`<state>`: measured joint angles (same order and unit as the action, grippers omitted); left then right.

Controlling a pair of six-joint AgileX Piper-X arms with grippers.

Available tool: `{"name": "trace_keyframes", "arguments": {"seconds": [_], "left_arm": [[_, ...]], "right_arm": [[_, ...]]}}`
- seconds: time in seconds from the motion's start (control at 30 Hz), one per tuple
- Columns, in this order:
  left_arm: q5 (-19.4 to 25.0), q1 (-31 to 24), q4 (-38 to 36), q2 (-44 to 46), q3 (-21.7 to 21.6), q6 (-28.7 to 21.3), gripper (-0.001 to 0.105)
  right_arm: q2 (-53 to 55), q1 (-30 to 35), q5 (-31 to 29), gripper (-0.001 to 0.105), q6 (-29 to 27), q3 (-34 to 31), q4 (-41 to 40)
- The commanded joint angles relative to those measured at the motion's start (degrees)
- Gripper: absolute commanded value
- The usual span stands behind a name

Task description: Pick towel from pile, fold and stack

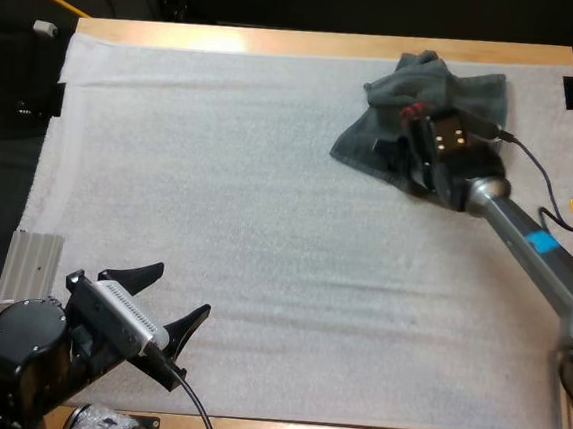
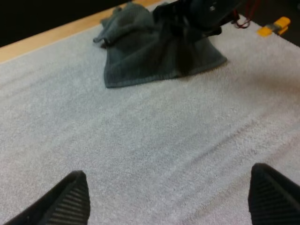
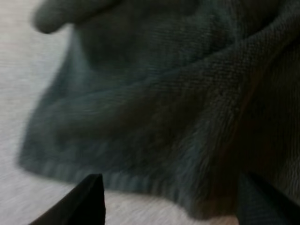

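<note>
Towel: one crumpled dark grey-green towel (image 1: 434, 82) at the far right of the white mat (image 1: 266, 223), near the table's (image 1: 312, 42) far edge. Bunched at the far side, flatter flap toward you.
Long axis: approx diagonal in the high view, from near-left corner to far-right.
R gripper: right gripper (image 3: 169, 178) is low over the towel's near flap, fingers spread w/ nothing between them. In its wrist view the hem runs crosswise just ahead of the fingertips, cloth beyond.
L gripper: left gripper (image 1: 182, 289) is at the near-left of the mat, fingers wide apart over bare mat, well apart from the towel.
Nearer arm: R by far, so it's your pick arm; L has to cross most of the mat to help.
Key relation: towel lies ahead of and under the R jaws, hem across the gap. Judged: go down and fwd a touch, then close on the hem, not the bunched part.
Containers: none to see; towel lies straight on the mat.
Stack: not yet begun, by my read.
Risk: you may pinch 2 layers at the flap, or only graze the hem.
</note>
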<state>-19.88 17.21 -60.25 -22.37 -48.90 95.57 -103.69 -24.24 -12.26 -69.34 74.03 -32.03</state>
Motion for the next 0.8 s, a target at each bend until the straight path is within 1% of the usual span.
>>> {"name": "trace_keyframes", "arguments": {"seconds": [0.0,0.2,0.3,0.33,0.4,0.53,0.57,0.63,0.77], "left_arm": [[-0.49,0.21,-0.06,0.10,-0.38,0.59,0.067],[-0.68,0.21,0.08,0.10,-0.38,0.59,0.067],[-2.13,0.21,0.08,0.10,-0.38,0.59,0.067],[-3.06,0.21,0.08,0.10,-0.38,0.59,0.067],[-3.50,0.21,0.08,0.10,-0.38,0.59,0.067],[-3.48,0.21,0.08,0.10,-0.38,0.59,0.067],[-3.48,0.21,0.08,0.10,-0.38,0.59,0.067],[-3.48,0.21,0.11,0.10,-0.38,0.59,0.067],[-3.48,0.21,0.85,0.10,-0.38,0.59,0.067]], "right_arm": [[-1.05,0.04,-1.73,0.058,0.20,0.91,-0.20],[-8.74,0.04,-2.15,0.058,0.20,3.71,0.09],[-11.59,0.04,-2.15,0.056,-0.05,5.34,0.07],[-12.36,0.04,-2.15,0.053,-0.31,5.87,-0.08],[-12.95,0.04,-2.15,0.044,-0.36,6.22,-0.44],[-12.61,0.04,-2.15,0.006,-3.13,6.22,-0.94],[-12.15,0.04,-2.15,0.000,-3.77,6.33,-1.83],[-10.98,0.04,-2.26,0.000,-5.88,6.33,-2.59],[-7.08,0.04,-5.29,0.000,-12.15,6.33,-4.48]]}}
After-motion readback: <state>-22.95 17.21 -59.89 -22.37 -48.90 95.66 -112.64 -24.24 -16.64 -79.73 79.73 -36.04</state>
